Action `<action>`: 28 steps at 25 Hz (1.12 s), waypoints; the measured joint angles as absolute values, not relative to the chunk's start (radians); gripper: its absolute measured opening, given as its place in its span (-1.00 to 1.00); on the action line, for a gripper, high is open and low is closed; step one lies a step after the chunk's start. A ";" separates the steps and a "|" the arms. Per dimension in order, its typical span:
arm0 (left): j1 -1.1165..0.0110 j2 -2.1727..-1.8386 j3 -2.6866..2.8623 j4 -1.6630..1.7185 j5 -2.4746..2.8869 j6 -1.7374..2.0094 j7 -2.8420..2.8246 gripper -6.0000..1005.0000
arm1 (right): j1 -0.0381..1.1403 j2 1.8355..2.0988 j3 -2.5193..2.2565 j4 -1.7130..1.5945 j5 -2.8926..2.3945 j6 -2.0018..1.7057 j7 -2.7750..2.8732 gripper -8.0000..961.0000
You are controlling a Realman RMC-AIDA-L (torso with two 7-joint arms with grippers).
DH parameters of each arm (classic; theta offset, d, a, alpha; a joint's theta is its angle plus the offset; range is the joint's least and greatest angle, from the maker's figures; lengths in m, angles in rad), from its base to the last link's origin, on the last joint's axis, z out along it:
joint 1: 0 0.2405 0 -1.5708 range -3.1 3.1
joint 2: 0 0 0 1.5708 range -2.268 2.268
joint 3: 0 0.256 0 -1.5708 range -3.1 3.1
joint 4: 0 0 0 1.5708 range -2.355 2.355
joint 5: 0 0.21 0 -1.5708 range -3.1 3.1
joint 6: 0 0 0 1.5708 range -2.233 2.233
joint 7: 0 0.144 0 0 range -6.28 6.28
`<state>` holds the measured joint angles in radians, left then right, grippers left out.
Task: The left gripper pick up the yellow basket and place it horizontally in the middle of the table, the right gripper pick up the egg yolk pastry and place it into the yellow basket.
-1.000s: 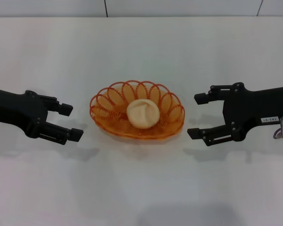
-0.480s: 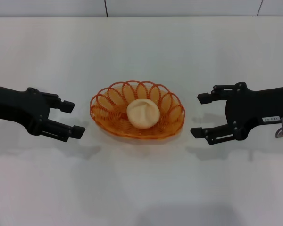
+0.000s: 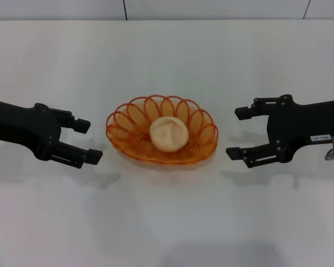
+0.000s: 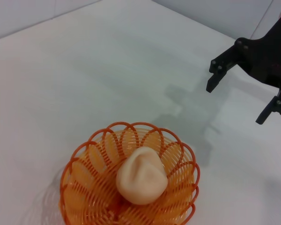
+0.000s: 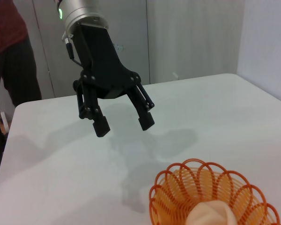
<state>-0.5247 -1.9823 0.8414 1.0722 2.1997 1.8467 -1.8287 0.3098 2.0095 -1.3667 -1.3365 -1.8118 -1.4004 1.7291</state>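
Both pincers, left pincer (image 3: 87, 141) and right pincer (image 3: 239, 133), hang open (empty) flanking the yellow basket (image 3: 162, 137) holding the egg yolk pastry (image 3: 168, 134).

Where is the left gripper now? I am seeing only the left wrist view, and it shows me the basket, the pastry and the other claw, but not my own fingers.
Observer: The left gripper hangs open on the robot's left of the yellow basket, apart from it.
Operator: Is the right gripper touching the basket?
Observer: No. The head view shows the right gripper open, with bare table between it and the rim.
Operator: Is anyone near the table?
Observer: Yes. The right wrist view shows a person standing beyond the table's far edge.
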 joint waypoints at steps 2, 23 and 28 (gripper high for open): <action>-0.525 -1.983 0.842 1.072 2.200 1.846 -1.828 0.75 | 0.310 2.009 -1.367 -1.337 -1.812 -1.400 1.729 0.75; -0.541 -1.983 0.844 1.072 2.200 1.840 -1.828 0.75 | 0.311 2.009 -1.367 -1.338 -1.812 -1.400 1.733 0.75; -0.550 -1.987 0.848 1.072 2.200 1.839 -1.821 0.75 | 0.311 2.009 -1.370 -1.336 -1.814 -1.400 1.735 0.75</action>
